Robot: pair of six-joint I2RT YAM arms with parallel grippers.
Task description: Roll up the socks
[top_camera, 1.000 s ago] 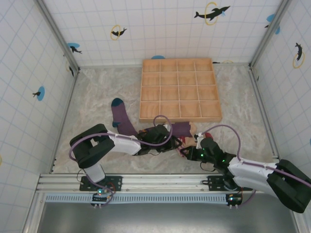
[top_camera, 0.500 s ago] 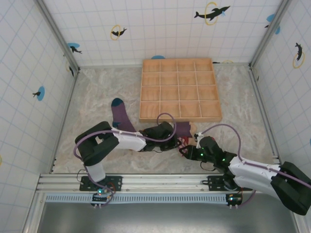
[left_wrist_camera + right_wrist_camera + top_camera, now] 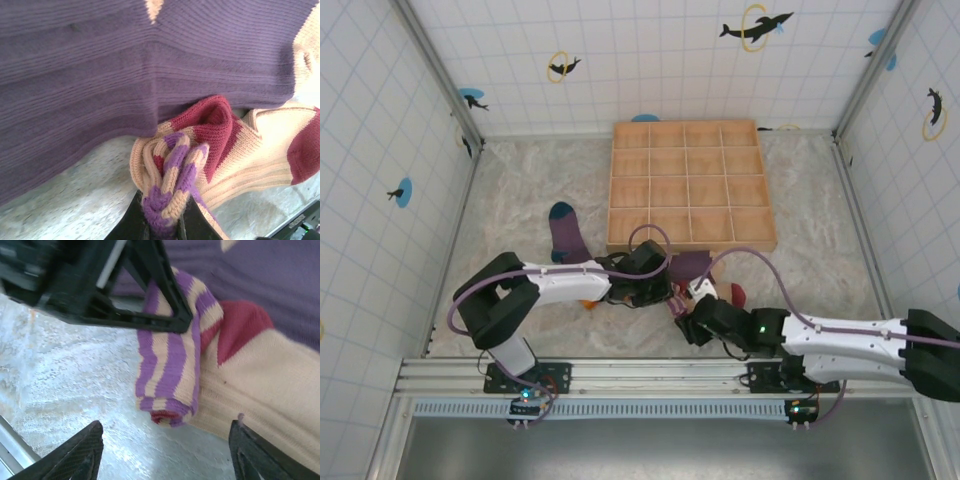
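Left gripper (image 3: 162, 222): fingers clenched on the purple-and-tan striped sock roll (image 3: 172, 185), which is pinched between the tips. The tan sock (image 3: 260, 145) with dark-red bands lies just beyond the tips, touching the roll. Right gripper (image 3: 166, 427): fingers spread and released. The roll sits just ahead of the gap, untouched.

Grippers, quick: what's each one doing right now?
Left gripper: shut on the striped sock cuff.
Right gripper: open, holding nothing.
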